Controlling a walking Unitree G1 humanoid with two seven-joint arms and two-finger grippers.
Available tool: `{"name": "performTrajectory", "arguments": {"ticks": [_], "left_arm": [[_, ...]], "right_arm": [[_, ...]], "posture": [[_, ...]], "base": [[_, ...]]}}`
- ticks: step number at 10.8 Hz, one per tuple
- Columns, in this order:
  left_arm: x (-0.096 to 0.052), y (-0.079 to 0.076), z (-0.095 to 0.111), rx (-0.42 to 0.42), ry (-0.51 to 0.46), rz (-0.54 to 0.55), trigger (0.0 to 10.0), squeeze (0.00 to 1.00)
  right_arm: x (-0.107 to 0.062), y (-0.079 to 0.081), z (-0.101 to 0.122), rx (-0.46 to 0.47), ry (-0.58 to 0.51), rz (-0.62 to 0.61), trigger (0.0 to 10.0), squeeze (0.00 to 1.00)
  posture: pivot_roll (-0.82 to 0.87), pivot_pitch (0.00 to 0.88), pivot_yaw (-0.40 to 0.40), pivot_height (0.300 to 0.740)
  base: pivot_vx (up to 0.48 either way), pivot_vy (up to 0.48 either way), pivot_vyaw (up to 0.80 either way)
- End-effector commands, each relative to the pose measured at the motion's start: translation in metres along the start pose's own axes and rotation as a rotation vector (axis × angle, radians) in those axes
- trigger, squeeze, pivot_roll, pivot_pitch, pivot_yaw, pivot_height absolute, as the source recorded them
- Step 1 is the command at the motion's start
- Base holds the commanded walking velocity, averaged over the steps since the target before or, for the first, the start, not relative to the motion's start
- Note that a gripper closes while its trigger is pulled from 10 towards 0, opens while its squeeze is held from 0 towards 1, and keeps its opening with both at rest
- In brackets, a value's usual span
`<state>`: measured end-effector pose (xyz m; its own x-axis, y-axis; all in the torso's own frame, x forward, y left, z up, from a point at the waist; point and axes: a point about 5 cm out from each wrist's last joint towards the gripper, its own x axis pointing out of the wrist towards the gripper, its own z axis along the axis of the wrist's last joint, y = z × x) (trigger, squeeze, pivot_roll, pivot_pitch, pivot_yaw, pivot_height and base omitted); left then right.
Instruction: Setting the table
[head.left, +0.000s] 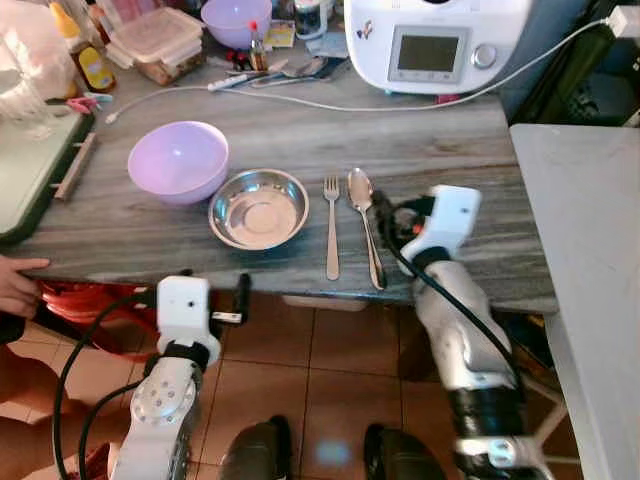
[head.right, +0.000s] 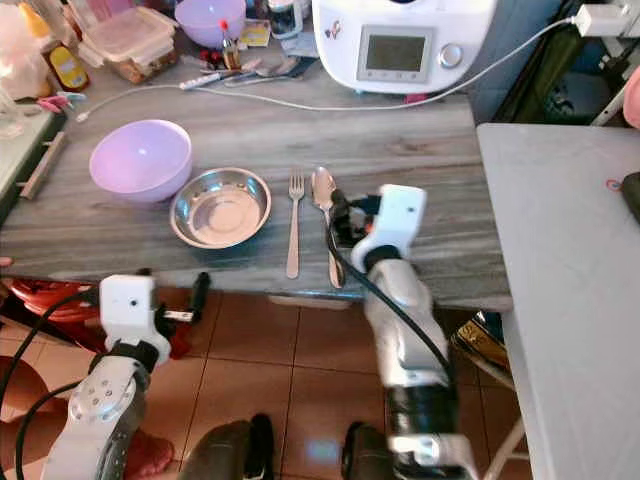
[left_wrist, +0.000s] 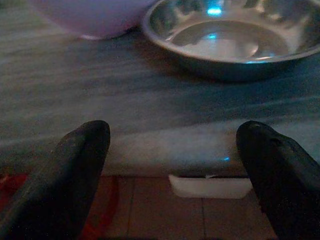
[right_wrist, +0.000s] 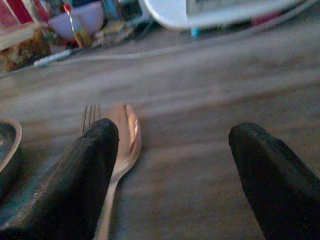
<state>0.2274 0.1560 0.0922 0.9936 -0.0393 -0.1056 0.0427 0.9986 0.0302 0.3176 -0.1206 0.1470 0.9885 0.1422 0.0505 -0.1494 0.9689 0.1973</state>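
Your right hand (right_wrist: 170, 175) hovers over the table (head.left: 420, 150) near its front edge, fingers spread wide, just beside the spoon (head.left: 364, 215). The spoon lies next to the fork (head.left: 332, 225), both pointing away from the front edge. Beside the fork sits the steel bowl (head.left: 259, 208), and the purple bowl (head.left: 178, 160) touches it on the far side. Your left hand (left_wrist: 175, 165) is just in front of the front edge, fingers spread, facing the steel bowl. A person's hand (head.left: 15, 285) rests on the table's front left corner.
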Motion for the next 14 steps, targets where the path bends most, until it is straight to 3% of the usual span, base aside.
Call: {"name": "performTrajectory", "arguments": {"ticks": [1, 3, 7, 8, 9, 14], "left_arm": [[-0.002, 0.004, -0.009, 0.006, 0.029, 0.027, 10.0, 0.0], [0.004, -0.001, -0.016, -0.001, 0.033, 0.017, 10.0, 0.0], [0.028, 0.009, 0.001, 0.003, -0.052, 0.058, 10.0, 0.0], [0.028, 0.007, 0.0, 0.0, -0.053, 0.053, 10.0, 0.0], [0.028, 0.005, -0.001, -0.002, -0.055, 0.044, 10.0, 0.0], [0.026, 0.007, -0.004, -0.003, -0.048, 0.055, 10.0, 0.0]], "right_arm": [[-0.003, 0.002, 0.004, -0.031, -0.043, 0.023, 10.0, 1.0], [-0.009, -0.013, -0.004, -0.114, -0.054, -0.001, 10.0, 1.0], [-0.025, -0.04, -0.012, -0.2, -0.071, -0.06, 10.0, 1.0], [-0.024, -0.044, -0.011, -0.203, -0.071, -0.087, 10.0, 0.69], [-0.023, -0.046, -0.011, -0.207, -0.072, -0.094, 10.0, 0.0], [-0.017, -0.042, -0.012, -0.197, -0.064, -0.069, 10.0, 0.0]], "posture": [[0.04, 0.069, 0.069, 0.74], [0.06, 0.028, 0.055, 0.74], [0.04, 0.0, 0.068, 0.74], [0.03, 0.0, 0.071, 0.74], [0.03, 0.0, 0.067, 0.74], [0.04, 0.0, 0.062, 0.74]], "base": [[0.0, 0.0, 0.0], [0.0, 0.0, 0.0], [0.0, 0.0, 0.0], [-0.3, 0.0, 0.0], [-0.326, 0.0, 0.0], [-0.301, 0.0, 0.0]]}}
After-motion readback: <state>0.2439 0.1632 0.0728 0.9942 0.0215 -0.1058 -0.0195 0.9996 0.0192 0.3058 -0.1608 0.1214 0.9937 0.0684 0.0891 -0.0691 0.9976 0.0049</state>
